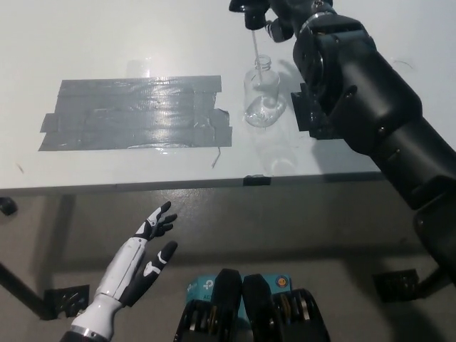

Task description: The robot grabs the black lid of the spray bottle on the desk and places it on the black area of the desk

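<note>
The clear spray bottle stands upright on the white desk, just beside the left edge of the black area, a patch of dark tape strips laid flat on the desk surface. The bottle neck is open. The black lid is lifted clear of the neck and sits above the bottle at the top edge of the view, held in the right hand, whose fingers are clamped around it. A thin white dip tube hangs from the lid straight down toward the bottle; its lower end is at or just inside the neck opening, and contact with the rim cannot be determined. The black right forearm extends from the hand to the right of the bottle and covers the desk on that side. The left hand rests below the near edge of the desk, well apart from the bottle and to its left, holding nothing, with its fingers spread apart and pointing toward the desk.
</note>
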Controlling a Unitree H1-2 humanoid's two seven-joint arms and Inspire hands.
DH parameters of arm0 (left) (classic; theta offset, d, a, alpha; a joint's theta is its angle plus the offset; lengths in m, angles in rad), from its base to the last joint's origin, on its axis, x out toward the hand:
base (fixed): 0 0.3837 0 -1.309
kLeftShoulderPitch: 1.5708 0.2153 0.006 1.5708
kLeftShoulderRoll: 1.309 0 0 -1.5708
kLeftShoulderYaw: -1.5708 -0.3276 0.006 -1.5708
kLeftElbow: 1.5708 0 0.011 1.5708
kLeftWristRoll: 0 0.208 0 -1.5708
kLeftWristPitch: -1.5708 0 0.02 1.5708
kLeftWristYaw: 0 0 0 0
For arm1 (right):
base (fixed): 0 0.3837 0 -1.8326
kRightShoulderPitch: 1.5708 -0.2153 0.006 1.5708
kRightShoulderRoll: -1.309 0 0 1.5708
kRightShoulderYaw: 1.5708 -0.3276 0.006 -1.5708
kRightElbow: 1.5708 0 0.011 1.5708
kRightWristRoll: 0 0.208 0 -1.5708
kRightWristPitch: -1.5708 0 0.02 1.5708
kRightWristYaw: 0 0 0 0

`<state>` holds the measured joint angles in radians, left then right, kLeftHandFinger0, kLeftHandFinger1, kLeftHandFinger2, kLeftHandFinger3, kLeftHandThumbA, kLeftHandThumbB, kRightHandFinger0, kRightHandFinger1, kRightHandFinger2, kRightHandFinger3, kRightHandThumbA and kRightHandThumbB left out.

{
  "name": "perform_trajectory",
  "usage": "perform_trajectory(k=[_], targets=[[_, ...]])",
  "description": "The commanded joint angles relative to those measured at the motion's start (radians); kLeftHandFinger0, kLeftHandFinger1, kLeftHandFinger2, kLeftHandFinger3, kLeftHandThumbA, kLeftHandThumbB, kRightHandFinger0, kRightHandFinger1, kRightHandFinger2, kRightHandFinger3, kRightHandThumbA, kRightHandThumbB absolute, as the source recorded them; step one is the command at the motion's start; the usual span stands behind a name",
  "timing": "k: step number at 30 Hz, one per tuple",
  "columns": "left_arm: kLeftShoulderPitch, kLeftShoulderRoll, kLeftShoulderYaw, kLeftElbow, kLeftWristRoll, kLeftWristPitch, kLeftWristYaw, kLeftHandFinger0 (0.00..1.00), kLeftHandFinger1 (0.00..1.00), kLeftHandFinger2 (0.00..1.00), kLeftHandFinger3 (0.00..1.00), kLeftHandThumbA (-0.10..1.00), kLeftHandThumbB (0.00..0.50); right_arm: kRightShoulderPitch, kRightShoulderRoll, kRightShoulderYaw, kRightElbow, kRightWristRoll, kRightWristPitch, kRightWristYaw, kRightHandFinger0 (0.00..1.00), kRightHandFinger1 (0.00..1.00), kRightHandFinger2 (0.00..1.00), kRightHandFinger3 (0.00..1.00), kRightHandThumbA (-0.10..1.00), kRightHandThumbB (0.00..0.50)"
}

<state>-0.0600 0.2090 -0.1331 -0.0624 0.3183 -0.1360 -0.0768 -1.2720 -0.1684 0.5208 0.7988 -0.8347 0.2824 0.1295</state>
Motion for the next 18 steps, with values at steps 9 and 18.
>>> perform_trajectory(k=[9, 18], targets=[[-0.014, 0.019, -0.006, -0.013, -0.007, -0.027, -0.017, 0.91, 0.87, 0.91, 1.0, 1.0, 0.024, -0.087, -0.06, -0.045, -0.058, 0.019, -0.008, 0.004, 0.12, 0.62, 0.99, 0.52, -0.1, 0.268], [-0.009, 0.024, -0.006, -0.008, -0.007, -0.037, -0.015, 0.88, 0.89, 0.96, 1.0, 1.0, 0.021, -0.083, -0.12, -0.118, -0.133, 0.04, 0.016, -0.004, 0.09, 0.51, 0.86, 0.76, -0.1, 0.258]])
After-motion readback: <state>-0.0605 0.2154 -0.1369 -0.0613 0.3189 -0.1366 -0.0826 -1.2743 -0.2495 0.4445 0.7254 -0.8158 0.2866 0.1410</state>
